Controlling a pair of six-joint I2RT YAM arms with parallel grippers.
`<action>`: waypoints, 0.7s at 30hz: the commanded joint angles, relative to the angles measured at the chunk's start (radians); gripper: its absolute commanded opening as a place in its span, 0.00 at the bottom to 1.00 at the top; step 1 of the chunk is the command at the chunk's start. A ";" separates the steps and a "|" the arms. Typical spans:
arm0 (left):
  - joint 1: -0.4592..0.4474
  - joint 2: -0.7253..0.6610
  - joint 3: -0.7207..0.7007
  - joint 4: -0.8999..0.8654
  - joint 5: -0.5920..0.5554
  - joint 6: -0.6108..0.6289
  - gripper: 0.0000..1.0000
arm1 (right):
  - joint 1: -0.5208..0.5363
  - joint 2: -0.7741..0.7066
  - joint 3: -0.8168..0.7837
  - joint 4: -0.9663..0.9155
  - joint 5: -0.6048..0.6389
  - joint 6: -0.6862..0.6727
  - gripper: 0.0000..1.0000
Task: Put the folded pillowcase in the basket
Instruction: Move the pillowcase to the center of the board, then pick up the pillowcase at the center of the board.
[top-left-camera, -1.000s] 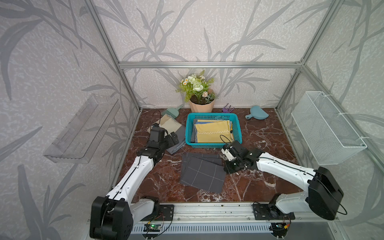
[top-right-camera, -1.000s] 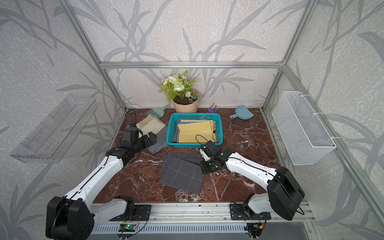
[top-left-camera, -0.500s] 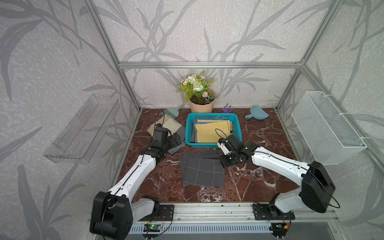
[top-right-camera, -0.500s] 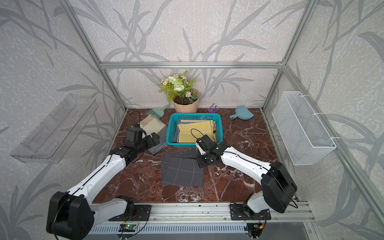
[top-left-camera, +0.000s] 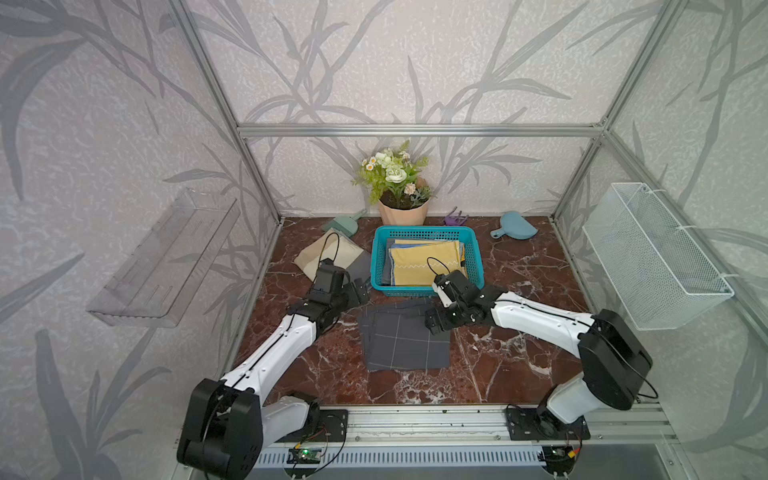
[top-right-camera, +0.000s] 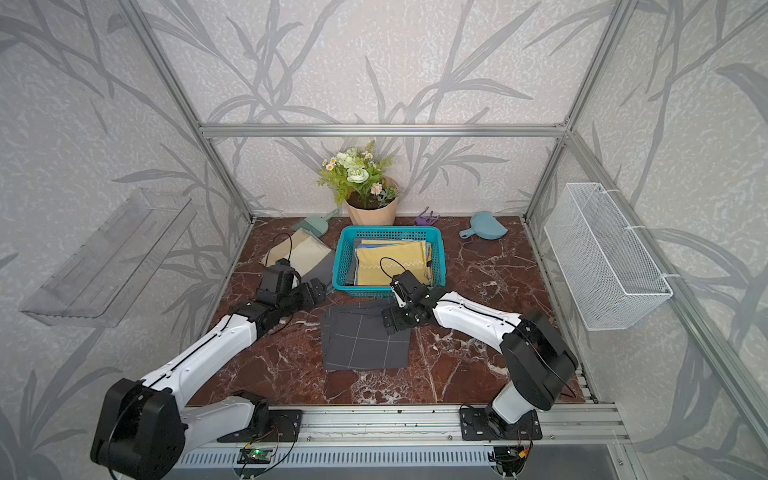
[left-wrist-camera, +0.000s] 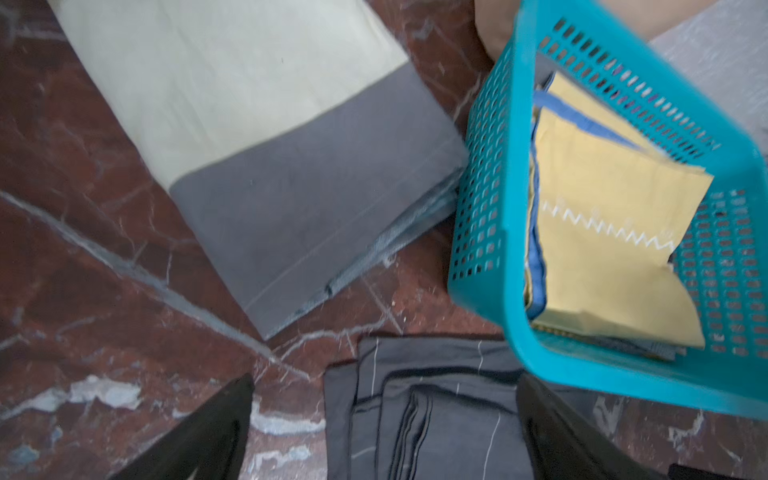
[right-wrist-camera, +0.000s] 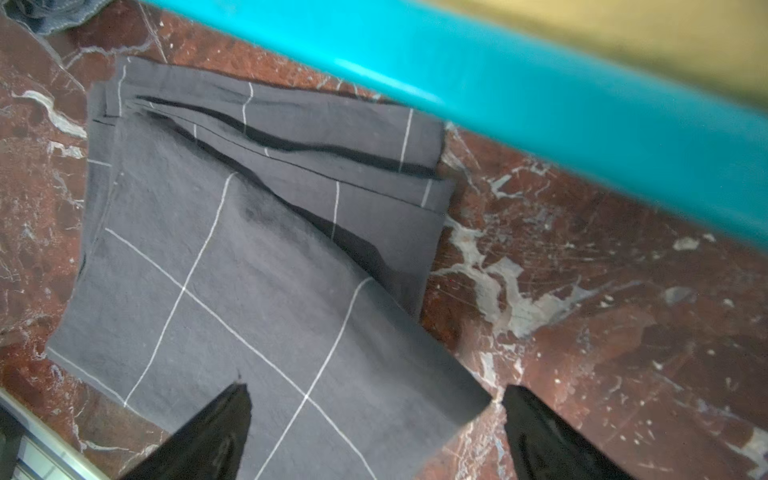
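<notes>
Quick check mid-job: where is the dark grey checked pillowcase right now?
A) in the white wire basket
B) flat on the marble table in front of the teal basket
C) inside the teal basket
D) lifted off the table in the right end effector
B: the dark grey checked pillowcase lies flat on the marble table in front of the teal basket, with the right end effector open over one corner.

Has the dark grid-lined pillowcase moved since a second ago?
Yes. The dark pillowcase has pulled its near corner in toward the teal basket and now lies square to its front wall.
</notes>
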 joint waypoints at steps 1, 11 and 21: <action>-0.017 -0.057 -0.063 -0.036 0.064 -0.014 1.00 | -0.004 -0.126 -0.055 0.044 0.026 0.062 0.99; -0.158 -0.070 -0.288 0.165 0.326 -0.081 1.00 | -0.043 -0.067 -0.218 0.235 -0.230 0.199 0.99; -0.199 -0.049 -0.352 0.201 0.295 -0.102 1.00 | -0.008 0.114 -0.209 0.429 -0.368 0.293 0.97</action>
